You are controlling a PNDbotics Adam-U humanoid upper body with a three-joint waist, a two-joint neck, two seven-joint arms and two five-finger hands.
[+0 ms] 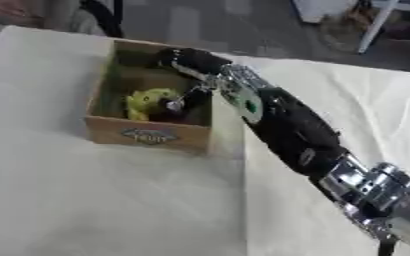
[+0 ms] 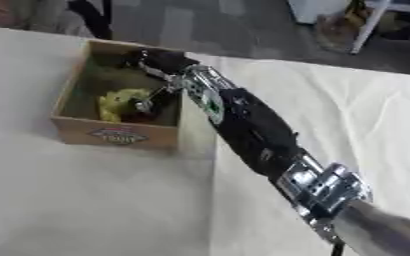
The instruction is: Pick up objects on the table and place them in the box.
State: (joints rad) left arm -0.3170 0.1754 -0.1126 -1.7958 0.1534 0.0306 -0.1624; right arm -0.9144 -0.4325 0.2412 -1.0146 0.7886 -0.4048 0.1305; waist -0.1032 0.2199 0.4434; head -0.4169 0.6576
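While reaching into the cardboard box (image 1: 147, 134) at upper left of the left eye view, the right hand (image 1: 189, 61) is hovering over a yellow object (image 1: 147, 100); likely the placing step, release already done. Right eye view: its fingers and thumb are wide apart, grip open; dark item (image 2: 147, 114) beside the yellow one unclear.

Your right arm (image 1: 287, 125) slants across the box's (image 1: 147, 134) right wall, blocking entry from that side; a yellow-green object (image 1: 147, 102) covers part of the floor inside, while the cloth-covered table (image 1: 86, 200) lies open left and front
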